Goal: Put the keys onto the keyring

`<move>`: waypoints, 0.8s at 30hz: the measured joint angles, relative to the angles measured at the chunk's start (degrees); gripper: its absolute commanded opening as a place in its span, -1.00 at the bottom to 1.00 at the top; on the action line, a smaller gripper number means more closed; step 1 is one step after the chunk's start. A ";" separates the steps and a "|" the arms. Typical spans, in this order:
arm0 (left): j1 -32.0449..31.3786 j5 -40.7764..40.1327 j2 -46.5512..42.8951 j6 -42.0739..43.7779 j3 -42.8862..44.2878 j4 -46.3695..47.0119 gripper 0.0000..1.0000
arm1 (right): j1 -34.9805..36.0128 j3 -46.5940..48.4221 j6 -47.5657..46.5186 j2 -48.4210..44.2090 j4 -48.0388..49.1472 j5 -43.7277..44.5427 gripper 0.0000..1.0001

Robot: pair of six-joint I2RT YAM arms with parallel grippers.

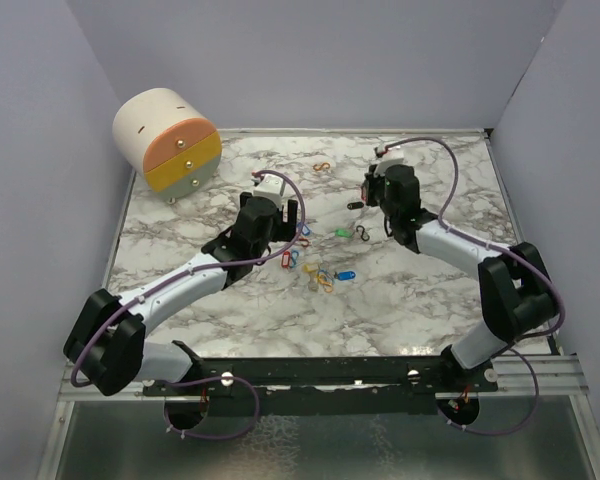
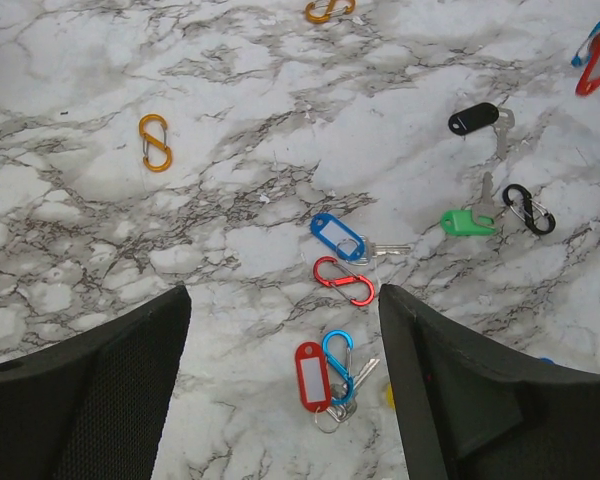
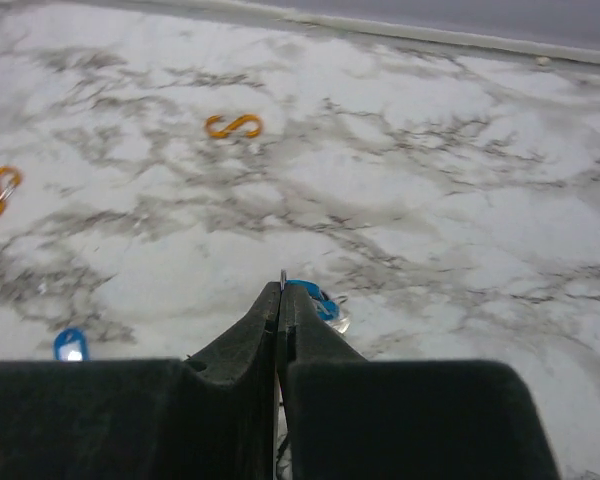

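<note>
marble tabletop (image 1: 420, 300) is strewn with keys (image 2: 338, 237); the left gripper (image 2: 283, 300) is held above them with jaws spread, the right gripper (image 3: 280, 300) with jaws pressed together.

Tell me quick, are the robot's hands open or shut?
Left gripper: open, holding nothing.
Right gripper: shut; cannot tell whether it pinches anything.

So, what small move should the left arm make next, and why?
Probably lower the left gripper straight down. Its jaws stand open and empty, and the red-tagged key, beside a blue carabiner, lies on the marble table between its fingers, so a short descent would likely bracket it.
</note>
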 measured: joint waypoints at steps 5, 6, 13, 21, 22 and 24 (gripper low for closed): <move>0.00 0.11 2.12 -0.63 0.00 0.00 0.57 | -5.97 5.33 5.99 4.66 -3.41 4.59 -0.99; 0.00 0.15 2.73 -0.74 0.00 -0.02 0.57 | -6.93 6.08 6.95 5.73 -4.13 4.87 -0.99; 0.00 0.92 5.27 -1.01 0.02 0.02 0.57 | -12.28 11.13 12.02 13.11 -8.55 5.09 -0.99; 0.00 1.25 6.27 -0.83 0.02 0.09 0.66 | -15.61 13.38 15.76 16.85 -9.05 4.61 -0.02; 0.00 1.25 6.27 -0.79 0.02 0.09 0.66 | -15.69 13.60 15.80 17.00 -9.11 4.57 0.01; 0.00 1.25 6.27 -0.74 0.02 0.15 0.67 | -15.87 13.68 16.15 17.03 -9.14 4.37 0.02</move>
